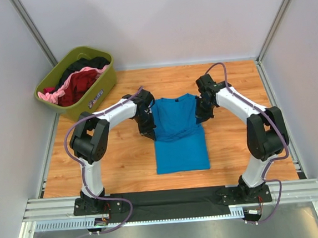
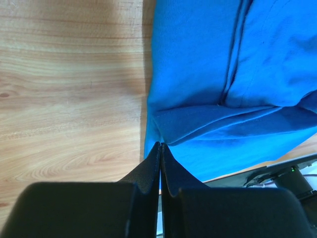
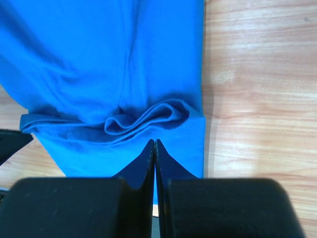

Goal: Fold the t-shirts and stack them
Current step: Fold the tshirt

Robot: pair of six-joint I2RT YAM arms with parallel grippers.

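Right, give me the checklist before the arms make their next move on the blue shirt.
1. Left gripper shut at the blue t-shirt's left edge: ok.
2. Right gripper shut near its right edge: ok.
3. Cloth really pinched in both grippers: cannot tell.
4. Shirt lying on the table with its sides folded in: ok.
5. Green tub standing apart from the shirt: ok.

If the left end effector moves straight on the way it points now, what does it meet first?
The blue t-shirt: the shut left end effector points at a folded ridge near the shirt's edge. It may already touch the cloth; depth is unclear.
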